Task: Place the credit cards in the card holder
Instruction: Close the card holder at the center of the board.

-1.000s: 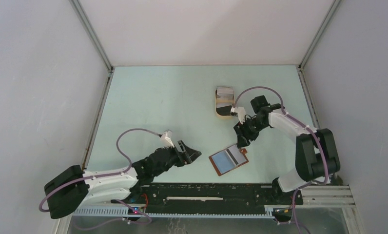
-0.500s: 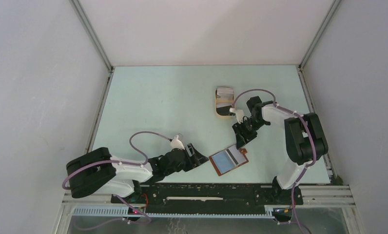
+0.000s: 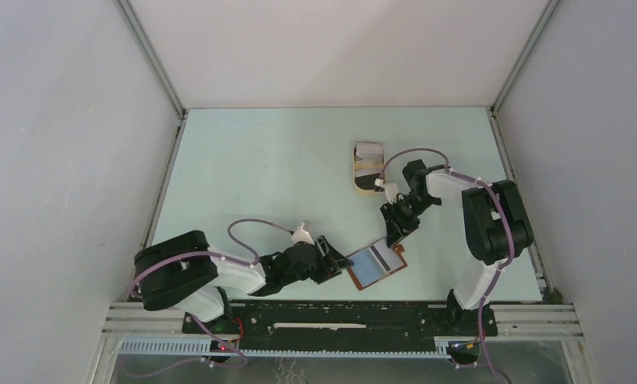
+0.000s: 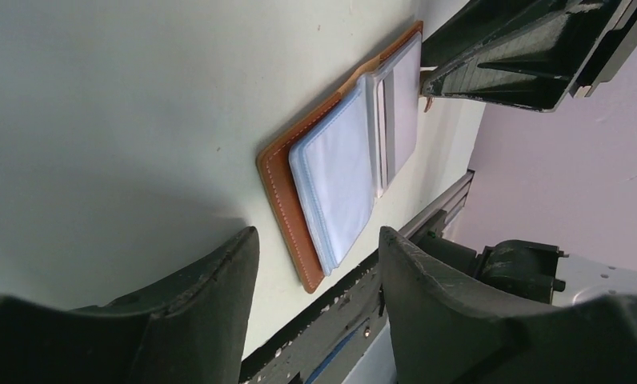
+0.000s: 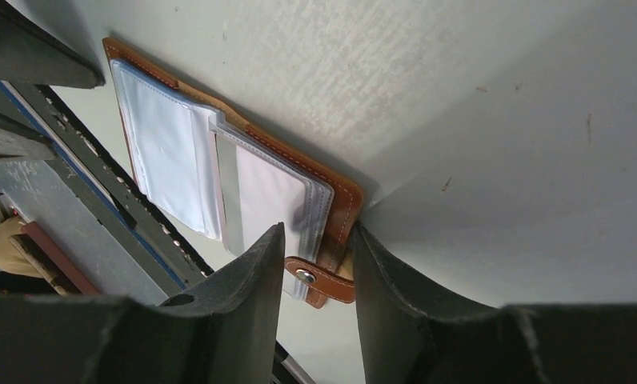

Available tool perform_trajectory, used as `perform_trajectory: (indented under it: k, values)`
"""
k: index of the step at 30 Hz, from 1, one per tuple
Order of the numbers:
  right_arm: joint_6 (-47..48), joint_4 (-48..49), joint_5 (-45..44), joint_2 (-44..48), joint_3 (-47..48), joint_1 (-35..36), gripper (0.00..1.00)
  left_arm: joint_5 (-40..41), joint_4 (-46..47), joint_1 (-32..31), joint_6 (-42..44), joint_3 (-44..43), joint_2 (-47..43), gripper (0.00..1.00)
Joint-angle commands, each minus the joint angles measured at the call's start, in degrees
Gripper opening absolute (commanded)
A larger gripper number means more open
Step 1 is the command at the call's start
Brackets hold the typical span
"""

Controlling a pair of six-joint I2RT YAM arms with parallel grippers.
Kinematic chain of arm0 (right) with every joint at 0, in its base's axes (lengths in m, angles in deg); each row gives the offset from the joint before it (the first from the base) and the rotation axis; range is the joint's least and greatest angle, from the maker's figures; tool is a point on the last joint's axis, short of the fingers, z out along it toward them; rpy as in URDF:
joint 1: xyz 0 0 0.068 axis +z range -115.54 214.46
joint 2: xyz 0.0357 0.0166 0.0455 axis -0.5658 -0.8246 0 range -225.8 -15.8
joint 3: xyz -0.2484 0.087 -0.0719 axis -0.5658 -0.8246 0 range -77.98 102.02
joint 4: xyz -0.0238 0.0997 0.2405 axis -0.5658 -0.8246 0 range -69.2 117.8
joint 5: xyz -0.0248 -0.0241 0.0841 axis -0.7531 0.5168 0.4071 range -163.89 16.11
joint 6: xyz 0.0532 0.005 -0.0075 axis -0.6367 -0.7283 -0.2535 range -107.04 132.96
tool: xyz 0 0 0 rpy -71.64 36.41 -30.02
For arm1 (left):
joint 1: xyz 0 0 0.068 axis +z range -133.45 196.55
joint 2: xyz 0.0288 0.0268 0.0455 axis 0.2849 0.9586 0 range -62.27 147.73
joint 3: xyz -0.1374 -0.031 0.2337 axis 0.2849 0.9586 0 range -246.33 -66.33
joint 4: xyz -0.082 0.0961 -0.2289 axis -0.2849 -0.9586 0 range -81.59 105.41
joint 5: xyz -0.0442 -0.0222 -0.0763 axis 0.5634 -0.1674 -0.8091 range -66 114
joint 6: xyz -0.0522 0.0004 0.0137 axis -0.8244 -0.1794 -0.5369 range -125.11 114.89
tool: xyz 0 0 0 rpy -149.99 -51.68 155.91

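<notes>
The card holder (image 3: 374, 265) lies open on the table (image 3: 259, 176) near its front edge, between my two grippers. The left gripper (image 3: 341, 261) has its jaws apart at the holder's left end, holding nothing. The right gripper (image 3: 395, 237) has its jaws narrowly apart around the snap tab (image 5: 325, 279); I see no firm grip.

If I pinch only the tab, the holder may lift, swing or fold shut. If the left jaws catch a clear sleeve (image 4: 335, 172), it may crumple or slide the holder away.

The credit cards (image 3: 370, 152) sit in the tan tray (image 3: 362, 186), close together.

The holder faces sleeves up; its long axis runs left to right, the right end slightly farther away, tab rightward.
</notes>
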Motion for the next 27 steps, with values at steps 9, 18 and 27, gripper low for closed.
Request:
perform_trajectory:
  k: [9,18,27]
  values:
    - [-1.17,-1.03,1.42,-1.94,1.57,1.49,0.40,-1.37,3.10,-0.39,-1.90,-2.02,5.25,0.62]
    - [-1.35,-1.12,1.51,-2.18,1.63,2.51,0.40,-4.16,19.53,0.13,1.11,-0.77,7.78,0.61]
    - [-1.39,-1.10,1.51,-2.33,1.60,2.77,0.39,-5.60,38.86,0.59,-0.52,1.77,14.65,0.57]
